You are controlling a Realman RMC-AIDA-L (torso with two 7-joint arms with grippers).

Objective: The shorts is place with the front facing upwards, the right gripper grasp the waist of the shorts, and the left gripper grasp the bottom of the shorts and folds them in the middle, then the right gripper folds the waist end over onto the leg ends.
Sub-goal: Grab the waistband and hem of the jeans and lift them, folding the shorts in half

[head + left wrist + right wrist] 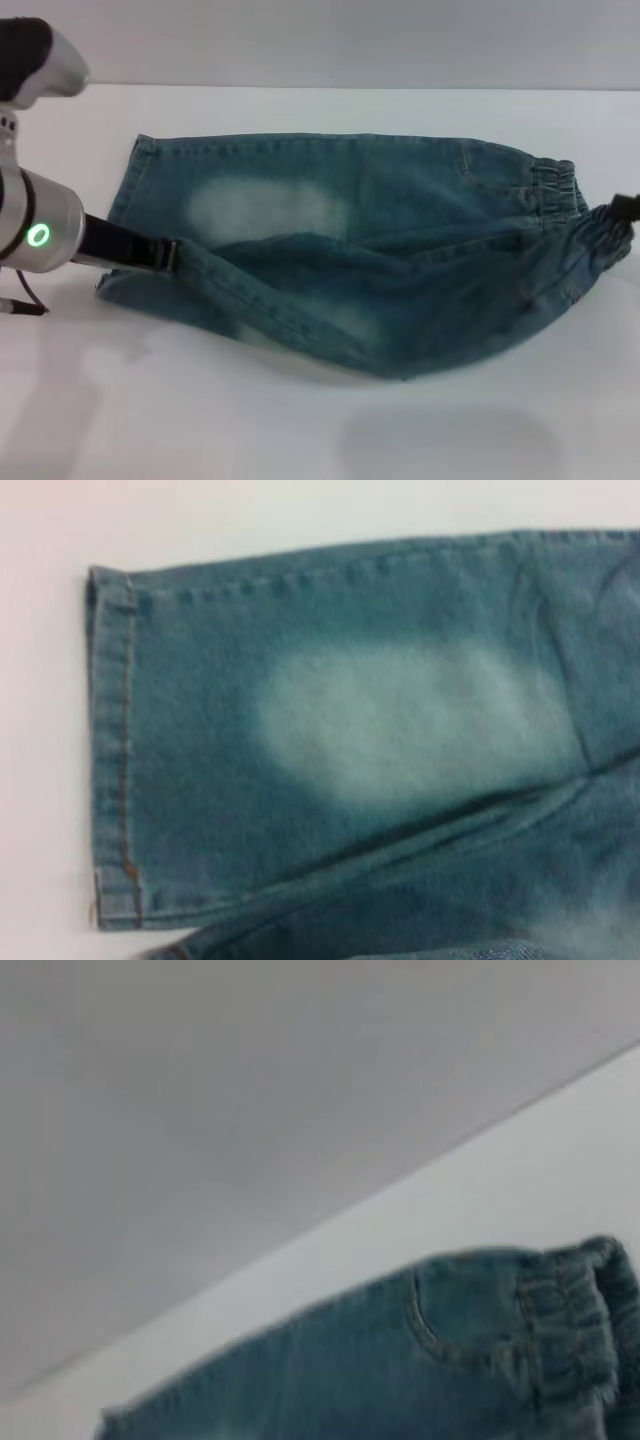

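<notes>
The blue denim shorts (400, 210) lie across the white table, leg ends to the left and waist to the right. My left gripper (163, 254) is shut on the hem of the near leg and holds it up over the far leg. The far leg's hem (135, 180) lies flat, and the left wrist view shows it as a stitched cuff (110, 750) beside a pale thigh patch (400, 720). At the right edge, my right gripper (624, 206) grips the near part of the gathered waistband (598, 232) and holds it raised. The rest of the waistband (570, 1320) rests on the table.
The white table (300, 430) stretches in front of and behind the shorts. A pale wall stands behind the table's far edge. My left arm's silver wrist with a green light (38, 235) hovers over the left side of the table.
</notes>
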